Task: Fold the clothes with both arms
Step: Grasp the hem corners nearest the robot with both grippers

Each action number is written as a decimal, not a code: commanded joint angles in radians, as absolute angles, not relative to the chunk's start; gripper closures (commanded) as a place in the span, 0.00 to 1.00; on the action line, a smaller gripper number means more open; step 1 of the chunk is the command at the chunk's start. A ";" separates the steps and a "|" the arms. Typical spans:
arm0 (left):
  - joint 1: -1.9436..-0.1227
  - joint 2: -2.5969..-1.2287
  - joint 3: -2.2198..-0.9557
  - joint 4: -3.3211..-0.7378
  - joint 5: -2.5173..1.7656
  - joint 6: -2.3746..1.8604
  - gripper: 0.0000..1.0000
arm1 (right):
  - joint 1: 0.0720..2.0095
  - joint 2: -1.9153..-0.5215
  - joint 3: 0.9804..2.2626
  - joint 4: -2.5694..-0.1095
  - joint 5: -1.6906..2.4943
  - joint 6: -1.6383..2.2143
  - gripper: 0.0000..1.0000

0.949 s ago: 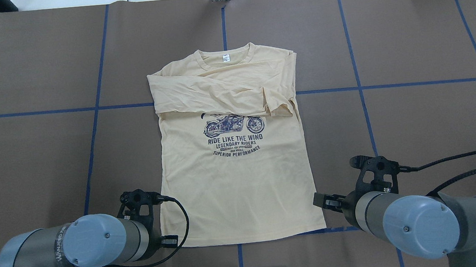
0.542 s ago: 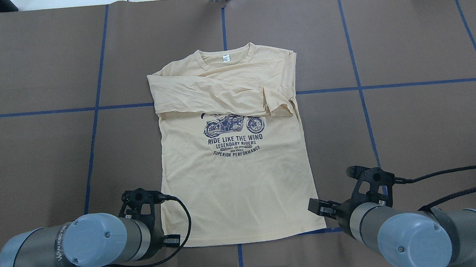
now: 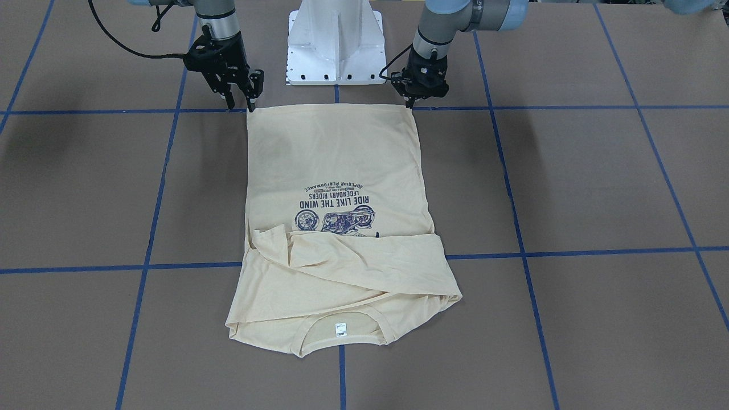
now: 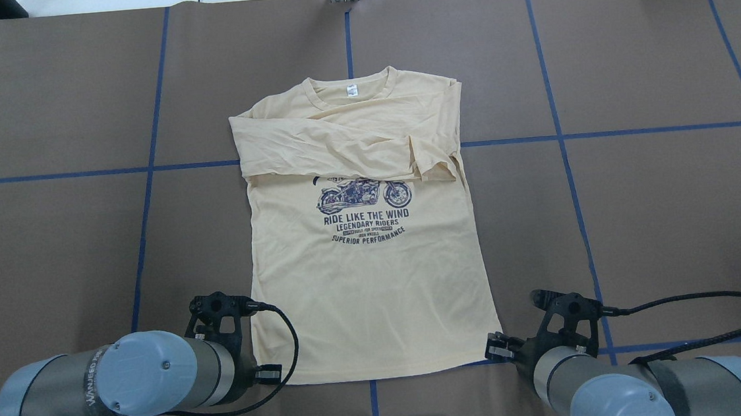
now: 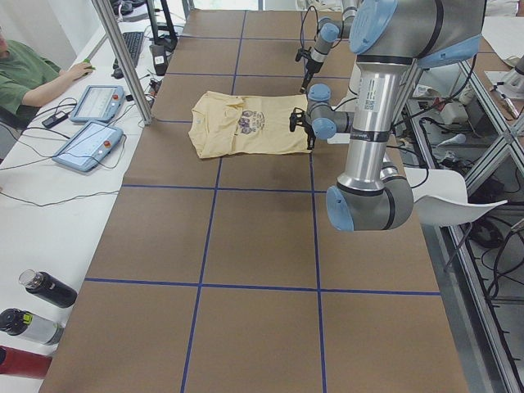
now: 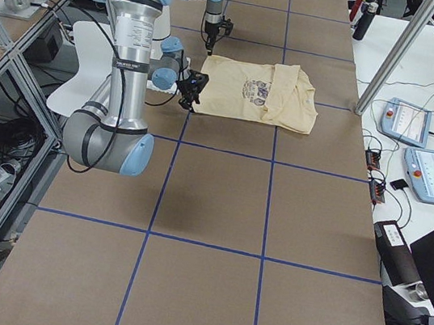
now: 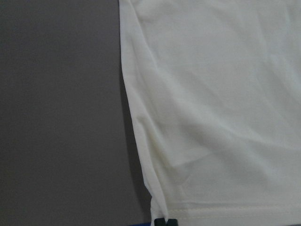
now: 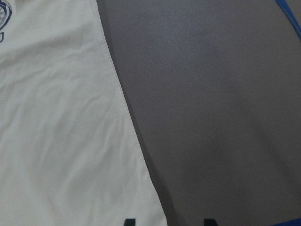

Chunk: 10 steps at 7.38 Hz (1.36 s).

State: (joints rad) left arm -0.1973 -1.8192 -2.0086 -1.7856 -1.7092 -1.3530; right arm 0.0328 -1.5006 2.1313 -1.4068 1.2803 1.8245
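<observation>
The cream-yellow T-shirt (image 4: 370, 287) lies flat and face up, collar away from me, both sleeves folded across its chest above the navy motorcycle print. My left gripper (image 3: 410, 104) stands at the hem's left corner; in the left wrist view its fingertips (image 7: 160, 221) sit close together on the hem edge of the shirt (image 7: 211, 103). At the hem's other corner my right gripper (image 3: 241, 106) is open. The right wrist view shows one fingertip (image 8: 128, 221) over the shirt's (image 8: 56, 132) side edge and the other over bare table.
The white pedestal base (image 3: 336, 51) stands just behind the hem. Blue tape lines (image 4: 145, 206) grid the brown table. In the exterior left view a person (image 5: 24, 78) sits at a side bench with control tablets (image 5: 86, 143); bottles (image 5: 45, 288) lie there.
My right arm has drawn back toward the base and slightly inward, bringing its gripper down to the hem's right corner. The left arm and the shirt have stayed put.
</observation>
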 commanded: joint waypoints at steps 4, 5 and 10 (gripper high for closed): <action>-0.199 -1.818 -2.031 -1.783 -1.709 -1.353 1.00 | -0.005 -1.482 2.103 -1.404 1.250 1.827 0.52; -0.201 -1.816 -2.033 -1.782 -1.709 -1.353 1.00 | -0.008 -1.476 2.099 -1.404 1.246 1.827 0.53; -0.201 -1.818 -2.039 -1.781 -1.741 -1.356 1.00 | -0.015 -1.474 2.077 -1.404 1.243 1.827 0.60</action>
